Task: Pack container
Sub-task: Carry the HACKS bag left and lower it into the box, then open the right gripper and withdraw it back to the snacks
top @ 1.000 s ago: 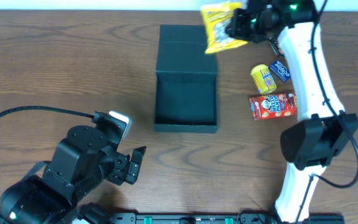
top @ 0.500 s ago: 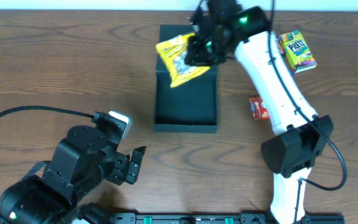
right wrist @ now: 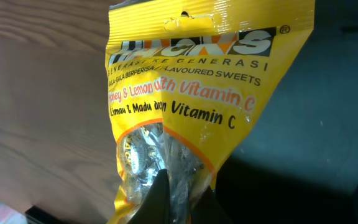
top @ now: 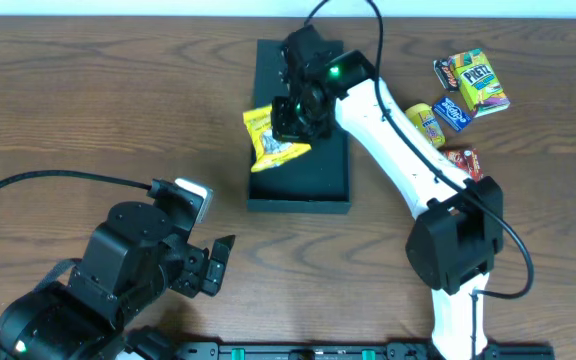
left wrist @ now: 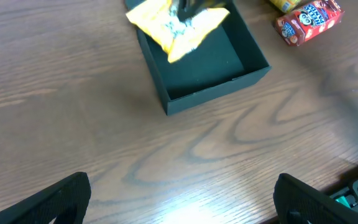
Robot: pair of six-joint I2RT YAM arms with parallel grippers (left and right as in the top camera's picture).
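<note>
The container (top: 299, 190) is a dark teal-black square box, open, with its flap lid lying flat behind it; it also shows in the left wrist view (left wrist: 241, 74). My right gripper (top: 294, 118) is shut on a yellow packet of sweets (top: 271, 140) and holds it over the box's left wall. In the right wrist view the yellow packet (right wrist: 191, 106) fills the frame, pinched between my fingertips (right wrist: 160, 199), with the dark box (right wrist: 316, 143) beneath. My left gripper (left wrist: 182, 199) is open and empty, high over the table in front of the box.
Several snack packets lie right of the box: a green and yellow box (top: 483, 82), a blue packet (top: 455, 112), a yellow can (top: 426, 122) and a red packet (top: 460, 160), the red one also in the left wrist view (left wrist: 308, 18). The right arm (top: 398, 150) crosses above them.
My right gripper has carried the yellow packet from the back right of the table leftward and down, to the box's left wall. The left arm has not moved.
</note>
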